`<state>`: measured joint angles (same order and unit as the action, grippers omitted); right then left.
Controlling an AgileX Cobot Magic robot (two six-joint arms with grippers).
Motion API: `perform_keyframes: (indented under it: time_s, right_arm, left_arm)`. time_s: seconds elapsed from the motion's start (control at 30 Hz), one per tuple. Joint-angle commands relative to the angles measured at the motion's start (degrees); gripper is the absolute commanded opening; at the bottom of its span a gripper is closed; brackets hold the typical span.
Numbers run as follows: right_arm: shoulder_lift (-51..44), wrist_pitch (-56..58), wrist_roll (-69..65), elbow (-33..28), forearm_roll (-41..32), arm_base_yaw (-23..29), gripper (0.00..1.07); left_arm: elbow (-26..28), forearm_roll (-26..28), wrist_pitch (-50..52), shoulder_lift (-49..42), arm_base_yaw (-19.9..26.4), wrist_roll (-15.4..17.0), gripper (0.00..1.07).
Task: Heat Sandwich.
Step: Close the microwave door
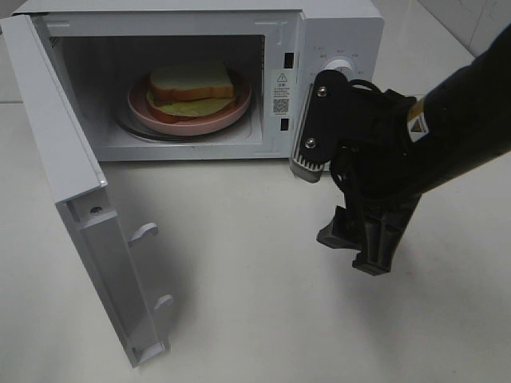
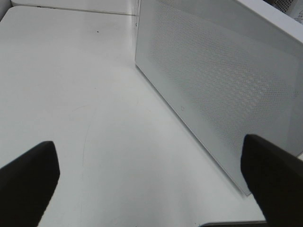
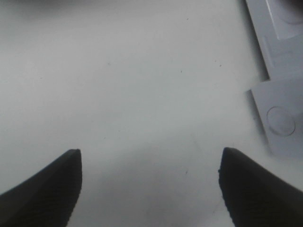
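Sandwich [image 1: 192,83] on pink plate [image 1: 233,114] inside the microwave [image 1: 335,32], my left pincer [image 2: 149,156] and right pincer [image 3: 149,158] both spread wide, empty.

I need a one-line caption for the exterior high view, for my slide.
Sandwich on a pink plate inside the open microwave; right gripper, open, points down over the table.
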<state>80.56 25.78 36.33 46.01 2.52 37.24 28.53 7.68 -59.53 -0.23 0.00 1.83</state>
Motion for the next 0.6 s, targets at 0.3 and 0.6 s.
perform_keyframes:
  time_s: [0.3, 0.6]
  right_arm:
    - [-10.3, 10.2, -21.1, -2.2, -0.2, 0.2, 0.76]
    - [-16.5, 19.4, -26.2, -2.2, -0.2, 0.2, 0.76]
  left_arm:
    - [-0.2, -0.2, 0.9, -1.5, -0.2, 0.2, 0.99]
    - [-0.2, -0.2, 0.9, -1.5, -0.2, 0.2, 0.99]
